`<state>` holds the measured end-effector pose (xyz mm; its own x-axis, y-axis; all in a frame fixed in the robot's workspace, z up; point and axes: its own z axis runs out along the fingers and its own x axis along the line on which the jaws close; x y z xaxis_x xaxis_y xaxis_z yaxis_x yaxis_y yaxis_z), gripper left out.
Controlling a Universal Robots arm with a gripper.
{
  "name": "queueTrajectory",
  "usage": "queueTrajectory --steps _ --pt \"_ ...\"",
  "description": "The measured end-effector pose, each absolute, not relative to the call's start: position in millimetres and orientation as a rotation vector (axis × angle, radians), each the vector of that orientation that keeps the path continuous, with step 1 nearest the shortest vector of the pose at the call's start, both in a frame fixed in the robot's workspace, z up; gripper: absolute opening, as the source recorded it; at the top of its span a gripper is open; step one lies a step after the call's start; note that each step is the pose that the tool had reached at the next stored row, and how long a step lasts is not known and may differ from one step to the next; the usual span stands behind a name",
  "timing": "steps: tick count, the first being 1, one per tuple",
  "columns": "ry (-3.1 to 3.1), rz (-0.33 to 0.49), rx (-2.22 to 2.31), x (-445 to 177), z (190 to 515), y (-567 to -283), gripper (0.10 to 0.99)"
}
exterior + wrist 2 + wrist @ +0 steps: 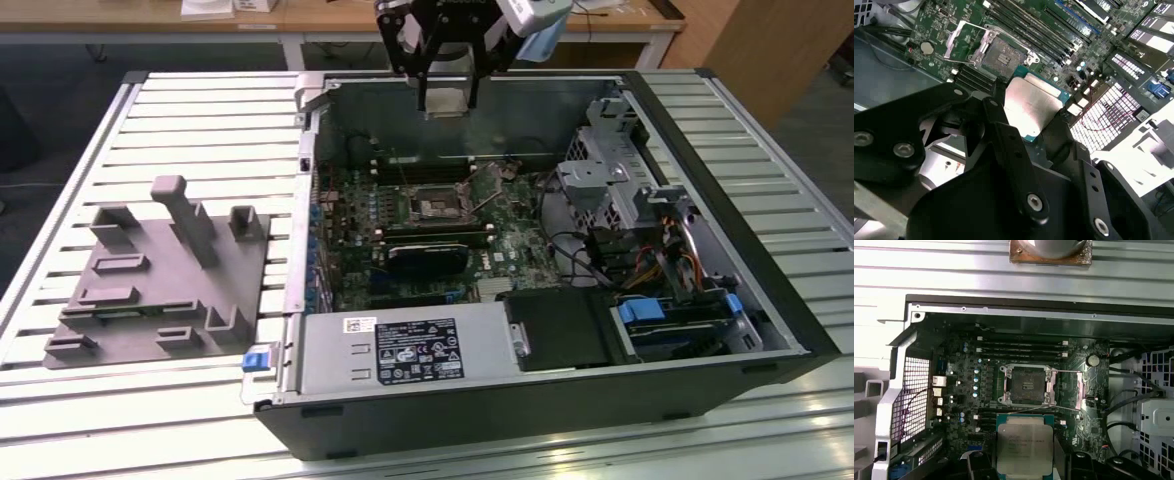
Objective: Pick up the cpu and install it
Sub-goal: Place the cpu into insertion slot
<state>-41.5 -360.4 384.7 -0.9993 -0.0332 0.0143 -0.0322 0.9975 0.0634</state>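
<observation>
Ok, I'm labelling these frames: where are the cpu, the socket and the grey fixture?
cpu [1024,447]: first wrist view, middle of its silver top.
socket [1026,384]: first wrist view, its dark centre.
fixture [167,280]: exterior view, its flat base.

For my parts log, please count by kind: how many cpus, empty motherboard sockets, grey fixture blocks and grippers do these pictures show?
cpu: 1
motherboard socket: 1
grey fixture block: 1
gripper: 1
Total: 4
</observation>
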Motion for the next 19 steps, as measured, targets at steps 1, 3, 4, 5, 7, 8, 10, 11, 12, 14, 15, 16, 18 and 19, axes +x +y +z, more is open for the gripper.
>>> queueTrajectory --steps 1,3,4,5,7,8,10,11,12,14,15,16,18,19 --pt "-3.124 -0.099 0.051 -41.4 384.6 -360.6 0.541" --pt "-3.124 -0.099 0.051 -41.5 384.4 -361.1 0.541" --pt "-3.124 -0.099 0.051 -41.5 384.4 -361.4 0.541" --pt "-3.124 -0.099 0.051 -41.5 384.3 -361.6 0.541" --pt "-3.124 -0.099 0.051 -41.5 384.1 -362.1 0.541" --pt "-3.124 -0.099 0.051 -41.5 384.0 -362.4 0.541" --pt "-3.124 -0.099 0.051 -41.5 383.8 -362.9 0.541" --pt "-3.124 -0.099 0.051 -41.5 383.8 -363.1 0.541" --pt "-3.124 -0.099 0.051 -41.5 383.7 -363.4 0.541" --pt "-3.124 -0.099 0.051 -41.5 383.5 -363.9 0.541" --pt "-3.124 -0.099 0.051 -41.5 383.5 -364.1 0.541" --pt "-3.124 -0.099 0.051 -41.5 383.4 -364.4 0.541" --pt "-3.124 -0.099 0.051 -41.5 383.2 -364.9 0.541" --pt "-3.124 -0.099 0.051 -41.4 383.1 -365.1 0.541"
